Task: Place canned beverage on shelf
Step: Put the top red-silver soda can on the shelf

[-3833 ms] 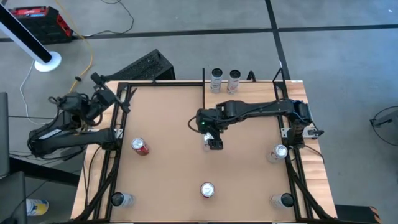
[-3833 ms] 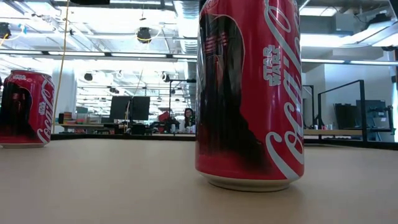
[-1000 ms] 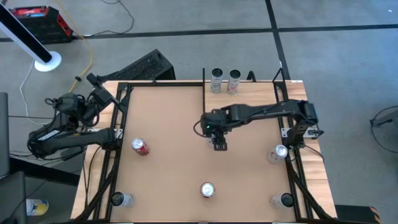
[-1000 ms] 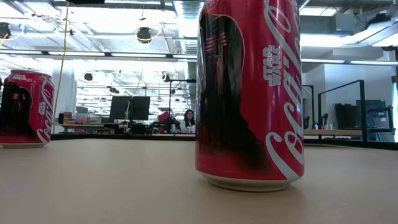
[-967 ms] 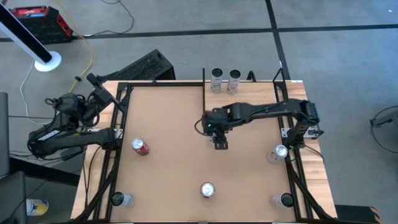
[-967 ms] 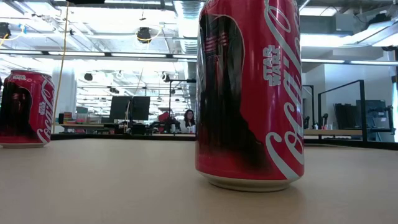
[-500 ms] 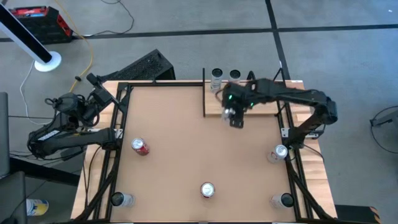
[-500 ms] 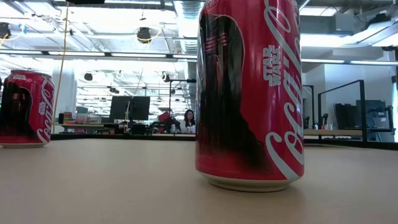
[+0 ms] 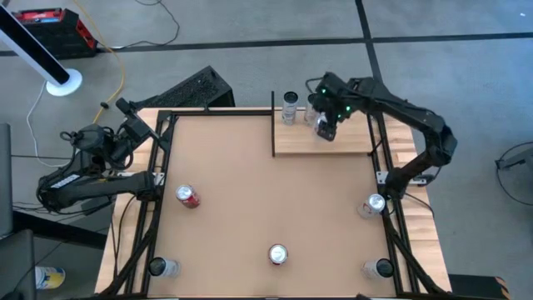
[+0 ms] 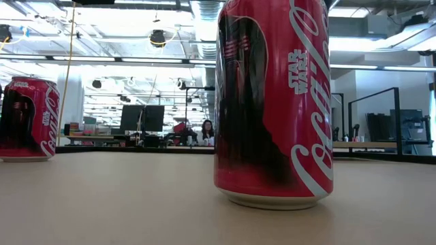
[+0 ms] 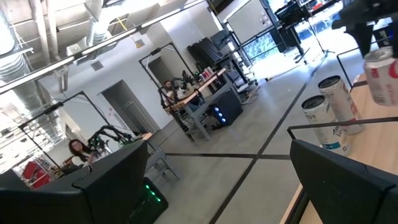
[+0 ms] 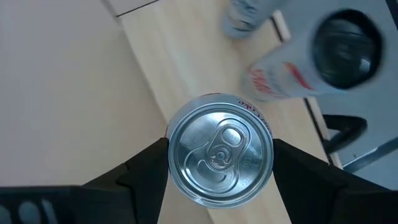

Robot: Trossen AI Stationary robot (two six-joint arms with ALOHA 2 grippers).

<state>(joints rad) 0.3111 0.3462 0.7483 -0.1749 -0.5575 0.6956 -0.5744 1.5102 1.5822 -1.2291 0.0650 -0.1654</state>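
Observation:
My right gripper (image 9: 325, 127) is shut on a silver-topped canned beverage (image 12: 221, 155) and hangs over the far part of the shelf (image 9: 333, 143), a pale wood platform with black uprights at the table's far right. The left wrist view shows the held can (image 11: 382, 74) in the air, beside two white cans (image 11: 329, 112) standing at the shelf's far edge. My left gripper (image 9: 137, 127) waits open beyond the table's left edge. My right gripper pinches the can between its two fingers (image 12: 143, 171), on opposite sides of the can's wall just below the rim (image 12: 171, 158). The fingers come from above, pointing steeply down. The can hangs upright, top up, clear above the shelf's planks.
Red cans stand on the brown tabletop at the left (image 9: 188, 197) and near the front (image 9: 277, 254); both show in the low view (image 10: 272, 102). A silver can (image 9: 372, 204) and dark-topped ones (image 9: 158, 267) (image 9: 379, 268) stand at the side rails. A black upright (image 9: 273, 125) marks the shelf's left end.
My right gripper has carried the can from the middle of the table up and toward the far right corner, rolling its wrist on the way. It now hangs over the shelf. The can has stayed upright in the hold, clear of the table.

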